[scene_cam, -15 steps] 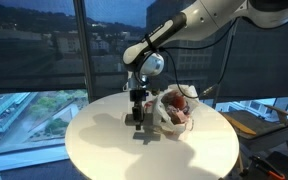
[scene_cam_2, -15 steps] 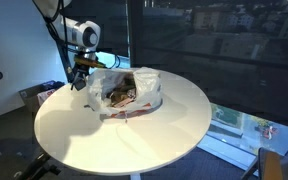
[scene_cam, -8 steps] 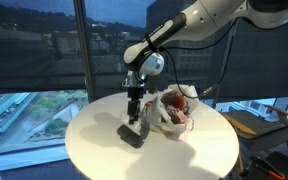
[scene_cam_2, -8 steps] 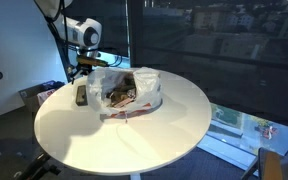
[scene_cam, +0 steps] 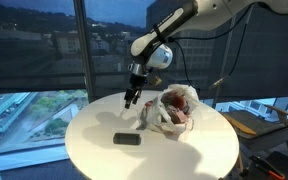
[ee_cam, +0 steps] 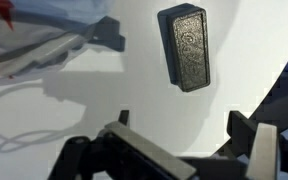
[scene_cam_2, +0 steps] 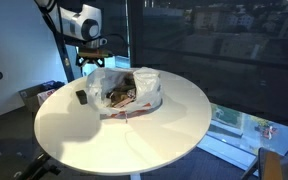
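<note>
Gripper (scene_cam: 131, 98) hangs open over the table (scene_cam: 94, 160) in an exterior view, with the block (scene_cam: 127, 139) flat below it, well apart, near the bag (scene_cam: 172, 110). Wrist view: jaws spread wide, block (ee_cam: 187, 47) ahead of them (embossed top, nothing readable).

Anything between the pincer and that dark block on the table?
Nothing visible. The open pincer hangs above the dark block, which lies flat on the white table; the plastic bag sits beside it, not between.
</note>
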{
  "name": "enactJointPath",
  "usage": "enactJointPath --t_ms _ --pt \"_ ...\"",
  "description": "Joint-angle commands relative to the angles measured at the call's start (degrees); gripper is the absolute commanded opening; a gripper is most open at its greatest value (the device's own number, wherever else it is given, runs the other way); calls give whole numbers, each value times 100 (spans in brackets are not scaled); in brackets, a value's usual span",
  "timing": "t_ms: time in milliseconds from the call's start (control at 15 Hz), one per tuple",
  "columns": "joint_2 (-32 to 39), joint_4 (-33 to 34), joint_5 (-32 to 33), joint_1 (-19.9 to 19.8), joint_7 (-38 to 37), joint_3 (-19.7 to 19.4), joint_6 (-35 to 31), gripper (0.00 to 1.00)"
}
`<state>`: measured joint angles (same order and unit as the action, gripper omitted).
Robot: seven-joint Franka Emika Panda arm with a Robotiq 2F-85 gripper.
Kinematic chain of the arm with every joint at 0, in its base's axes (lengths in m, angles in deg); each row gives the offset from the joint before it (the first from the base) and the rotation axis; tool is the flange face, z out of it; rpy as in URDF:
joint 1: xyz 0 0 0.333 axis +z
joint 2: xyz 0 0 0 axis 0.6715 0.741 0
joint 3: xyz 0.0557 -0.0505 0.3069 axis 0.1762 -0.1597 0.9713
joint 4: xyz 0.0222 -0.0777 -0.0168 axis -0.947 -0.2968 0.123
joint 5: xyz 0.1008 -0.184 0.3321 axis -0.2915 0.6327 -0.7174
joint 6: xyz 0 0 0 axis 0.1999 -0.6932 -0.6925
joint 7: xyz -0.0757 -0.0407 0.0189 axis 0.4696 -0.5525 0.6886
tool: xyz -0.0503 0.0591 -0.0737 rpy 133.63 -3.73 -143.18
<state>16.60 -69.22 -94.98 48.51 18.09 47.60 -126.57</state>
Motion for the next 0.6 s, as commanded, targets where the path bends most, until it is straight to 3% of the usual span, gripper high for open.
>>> enactJointPath --t_ms 0,267,533 --pt "-1322 -1385 -282 -238 -369 38 -879 100" --pt "-2489 -2566 -347 -209 -1185 -178 -1701 100" --pt "-3600 -3837 -201 -131 -2235 -500 -2122 100"
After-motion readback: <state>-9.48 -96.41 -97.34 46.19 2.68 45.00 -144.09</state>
